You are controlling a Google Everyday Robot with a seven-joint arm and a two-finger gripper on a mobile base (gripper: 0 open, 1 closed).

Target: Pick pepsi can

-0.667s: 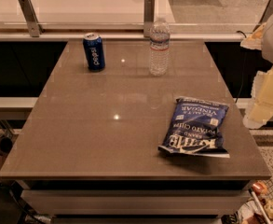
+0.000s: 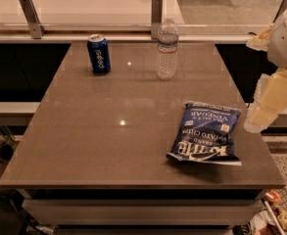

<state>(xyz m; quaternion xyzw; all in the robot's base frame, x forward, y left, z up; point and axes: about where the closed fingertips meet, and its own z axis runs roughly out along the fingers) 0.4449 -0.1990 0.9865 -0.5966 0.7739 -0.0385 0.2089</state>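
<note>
i am watching the pepsi can [image 2: 99,54] standing upright at the far left of the bench [image 2: 108,146]. the hand [image 2: 264,106] is hovering off the bench's right edge, well apart from the can.

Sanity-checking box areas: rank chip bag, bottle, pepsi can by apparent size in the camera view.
1. chip bag: largest, but nearest the camera, so partly perspective.
2. bottle.
3. pepsi can: smallest; it stands level with the bottle, so that pair is safe.
The gripper is right of the bag.
</note>
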